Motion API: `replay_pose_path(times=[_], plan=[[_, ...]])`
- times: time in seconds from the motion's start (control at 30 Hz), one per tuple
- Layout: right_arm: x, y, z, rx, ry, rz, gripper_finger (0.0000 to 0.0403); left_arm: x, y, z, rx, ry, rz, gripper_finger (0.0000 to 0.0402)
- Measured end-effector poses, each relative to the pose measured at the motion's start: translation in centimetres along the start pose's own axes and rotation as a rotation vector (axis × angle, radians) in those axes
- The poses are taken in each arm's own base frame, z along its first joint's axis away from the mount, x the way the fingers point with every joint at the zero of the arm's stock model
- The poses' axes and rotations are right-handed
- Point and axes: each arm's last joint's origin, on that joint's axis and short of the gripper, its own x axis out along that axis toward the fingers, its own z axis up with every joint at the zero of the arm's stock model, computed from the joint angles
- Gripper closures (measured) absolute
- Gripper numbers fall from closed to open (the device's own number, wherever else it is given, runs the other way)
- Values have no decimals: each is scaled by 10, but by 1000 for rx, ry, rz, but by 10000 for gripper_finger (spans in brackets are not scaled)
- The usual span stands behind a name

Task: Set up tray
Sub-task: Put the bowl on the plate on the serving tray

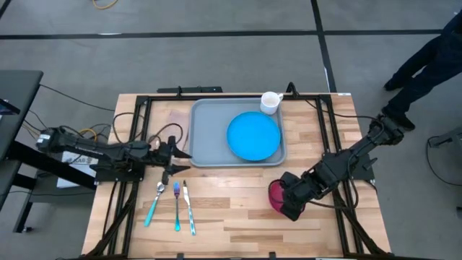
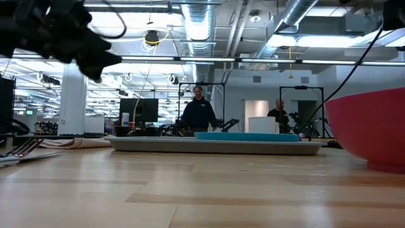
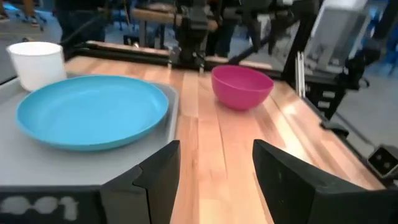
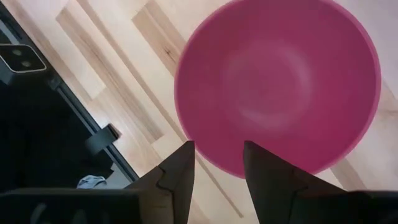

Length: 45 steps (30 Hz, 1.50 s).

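The grey-blue tray [image 1: 209,137] lies flat at the table's far middle, with a round blue plate [image 1: 254,136] resting on it and a white cup [image 1: 270,102] at its far right corner. A pink bowl [image 1: 276,192] stands on the wood at the near right. My right gripper [image 4: 217,165] points steeply down over the bowl's [image 4: 280,87] near rim, open and clear of it. My left gripper [image 3: 214,168] is open, nearly level, just left of the tray's near left corner [image 3: 74,168], and holds nothing.
A spoon [image 1: 154,204], a fork [image 1: 176,206] and a knife [image 1: 189,209] lie side by side on the wood near the left front. Black frame rails [image 1: 137,123] run along the table's sides. People stand in the room behind [image 2: 198,114].
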Motion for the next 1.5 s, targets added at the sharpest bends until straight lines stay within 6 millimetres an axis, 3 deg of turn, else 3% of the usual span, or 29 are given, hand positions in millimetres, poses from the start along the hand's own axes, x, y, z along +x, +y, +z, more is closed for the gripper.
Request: replay_pose_path(times=[0.27,0.53,0.8,1.0,1.2,1.5], plan=[[1,-1,-16,-55,15,-61,276,51,-23,30,155,130,-41,212],[2,0,-34,-129,26,-107,276,113,-40,41,247,283,-63,212],[26,-6,-44,-179,44,-99,276,168,-54,50,321,407,-73,212],[37,-6,-43,-243,43,-87,276,196,-65,64,431,487,-44,212],[34,-16,-52,-246,89,-200,276,220,-72,77,461,535,-33,212],[33,-18,-66,-314,110,-237,276,239,-76,68,543,574,-62,212]])
